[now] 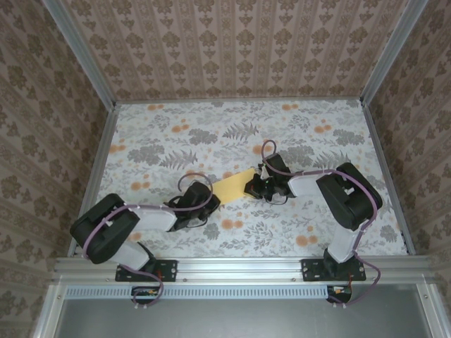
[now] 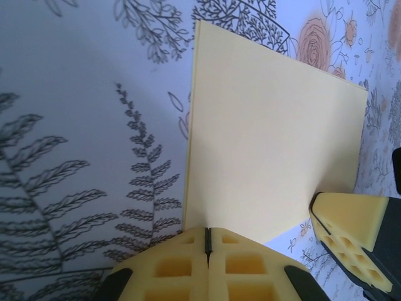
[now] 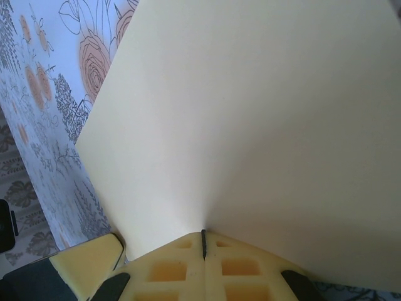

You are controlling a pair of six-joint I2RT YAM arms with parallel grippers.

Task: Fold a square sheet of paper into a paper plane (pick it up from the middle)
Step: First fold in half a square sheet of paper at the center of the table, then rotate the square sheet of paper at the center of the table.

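TOP VIEW
Item: square sheet of paper (image 1: 231, 187), pale yellow, mid-table on floral cloth (image 1: 176, 141), btw the two claws.
L gripper (image 1: 211, 199): at sheet's near-left end.
R gripper (image 1: 251, 187): at the opposite end, so claws sit near each other.
Risk: arms pull apart, sheet tears; arms push inward, stray buckle.

LEFT WRIST
L gripper (image 2: 208, 241): jaws closed tight, sheet (image 2: 276, 144) edge pinched at the very tips.
R pad (image 2: 348, 219): at sheet's far corner.
Risk: shallow bite, so the sheet prob. slips out on a quick lift.

RIGHT WRIST
R gripper (image 3: 202, 241): jaws closed on sheet (image 3: 250, 113) edge; sheet bows up from the pinch w/ a soft ridge.
L pad (image 3: 88, 257): just beside.
Risk: ridge sets as an off-centre crease, giving a crooked plane; pads collide if either arm drifts.
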